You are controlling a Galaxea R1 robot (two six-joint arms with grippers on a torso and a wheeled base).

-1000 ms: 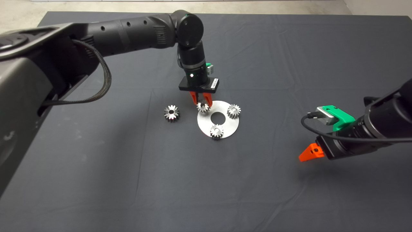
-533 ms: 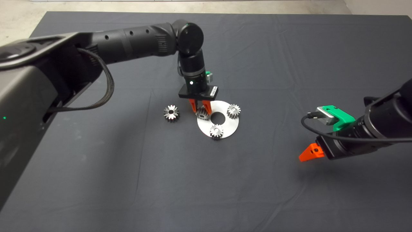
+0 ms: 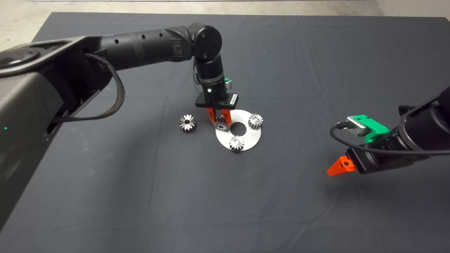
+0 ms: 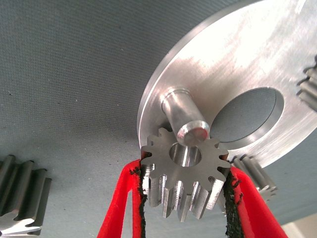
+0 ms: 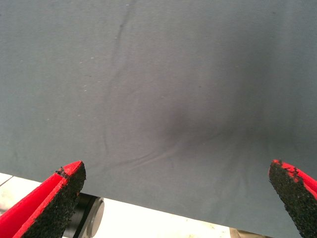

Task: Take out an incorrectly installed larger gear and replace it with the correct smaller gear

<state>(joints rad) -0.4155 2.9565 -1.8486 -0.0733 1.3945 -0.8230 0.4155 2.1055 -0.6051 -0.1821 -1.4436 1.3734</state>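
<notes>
Over the plate [image 3: 254, 135], at its edge nearest the big gear [image 3: 187, 123], the left tool [image 3: 219, 117] grips a small gear [image 4: 184, 173] by its toothed sides, pads pressed against the teeth. The gear hangs just beside a bare pin [image 4: 185, 119] standing on the plate, its bore not quite lined up with the pin's tip and not yet threaded on. The big gear lies on the desk [image 3: 105, 196] beside the plate, well clear of the pin, so removal looks finished and fitting the replacement is the step in hand. Two other gears [image 3: 255, 121] [image 3: 237, 143] sit on the plate's rim. Next, I judge, the gear must be raised, the bore centred on the pin and the gear lowered straight, perhaps turned slightly. Far from the plate, the right tool [image 5: 178, 208] waits spread wide over bare desk, holding nothing.
</notes>
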